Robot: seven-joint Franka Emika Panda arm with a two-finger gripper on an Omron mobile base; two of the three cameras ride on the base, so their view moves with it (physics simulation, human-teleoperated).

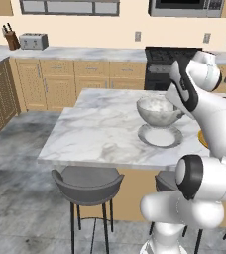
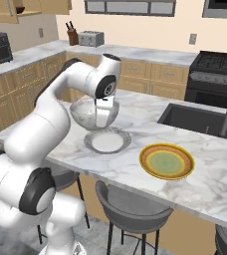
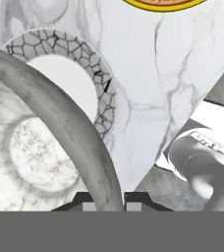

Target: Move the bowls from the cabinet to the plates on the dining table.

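The deep, round, grey-white marbled stone bowl (image 2: 93,113) is held by its rim between the closed fingers of the two-finger gripper (image 3: 105,201), raised just above the small flat pale grey plate with a crackled rim (image 2: 107,140), which lies near the front edge of the long white-grey veined marble dining table (image 1: 92,134); in the hand view the bowl's rim is seen pinched between the two dark fingertips (image 3: 83,202). The yellowish tan round plate (image 2: 166,161) is seen on the same top beside the grey one, near the front edge and just before the dark sink (image 2: 200,119); three grey stools (image 1: 87,183) are tucked under that edge.
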